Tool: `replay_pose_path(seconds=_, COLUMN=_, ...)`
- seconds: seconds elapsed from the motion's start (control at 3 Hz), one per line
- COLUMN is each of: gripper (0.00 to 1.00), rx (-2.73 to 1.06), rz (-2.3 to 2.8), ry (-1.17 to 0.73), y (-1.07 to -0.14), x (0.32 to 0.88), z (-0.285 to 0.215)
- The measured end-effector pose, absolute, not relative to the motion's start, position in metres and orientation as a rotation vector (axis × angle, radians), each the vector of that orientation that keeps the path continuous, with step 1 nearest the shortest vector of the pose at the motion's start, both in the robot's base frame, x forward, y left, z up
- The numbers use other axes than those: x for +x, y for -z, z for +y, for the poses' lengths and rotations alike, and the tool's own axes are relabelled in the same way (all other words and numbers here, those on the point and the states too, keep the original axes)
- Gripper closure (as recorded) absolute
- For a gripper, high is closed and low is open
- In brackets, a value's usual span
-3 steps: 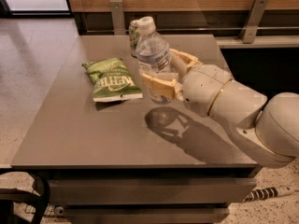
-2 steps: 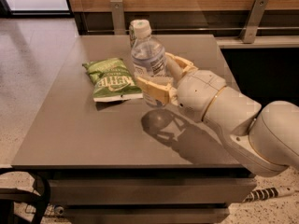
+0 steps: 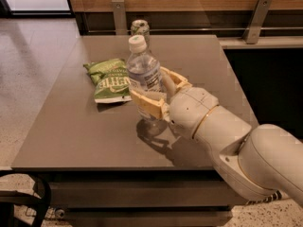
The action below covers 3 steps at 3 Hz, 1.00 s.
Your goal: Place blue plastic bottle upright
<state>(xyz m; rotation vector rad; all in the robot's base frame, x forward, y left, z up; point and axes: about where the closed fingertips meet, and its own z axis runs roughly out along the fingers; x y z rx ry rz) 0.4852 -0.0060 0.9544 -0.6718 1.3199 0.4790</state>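
pincer [image 3: 156, 94]: clenched on the blue plastic bottle [image 3: 143, 72] | bottle: held straight up so it can be stood on the table [image 3: 71, 136] | chip bag [image 3: 110, 79]: left of pincer

Glossy cream arm, gold-ringed joint — tan-fingered end effector [image 3: 150, 88] above the table [image 3: 71, 136].

bottle [image 3: 142, 72]: clear ribbed plastic, glossy; cap [image 3: 137, 43] white plastic. gripper [image 3: 156, 92], mid-table, clamped on bottle: fingers [image 3: 144, 105] cream matt plastic; arm shell [image 3: 222, 131] smooth semi-gloss white. table [image 3: 85, 131]: smooth matt grey-brown. chip bag [image 3: 110, 82]: crinkled glossy foil. can [image 3: 140, 27]: shiny metal.
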Motion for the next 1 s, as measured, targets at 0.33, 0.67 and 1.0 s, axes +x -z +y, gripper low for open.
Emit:
replay_pose_path(seconds=0.33, gripper=1.00, rx=-0.622, rz=1.322, ry=-0.493, y=-0.938, x=0.480, z=-0.006)
replay_pose_path(seconds=0.67, gripper=1.00, rx=-0.578, rz=1.320, ry=-0.495, y=-0.925, x=0.476, z=-0.009)
replay_pose_path(seconds=1.0, gripper=1.00, rx=-0.541, rz=1.319, ry=-0.480, y=-0.915, x=0.468, z=-0.013)
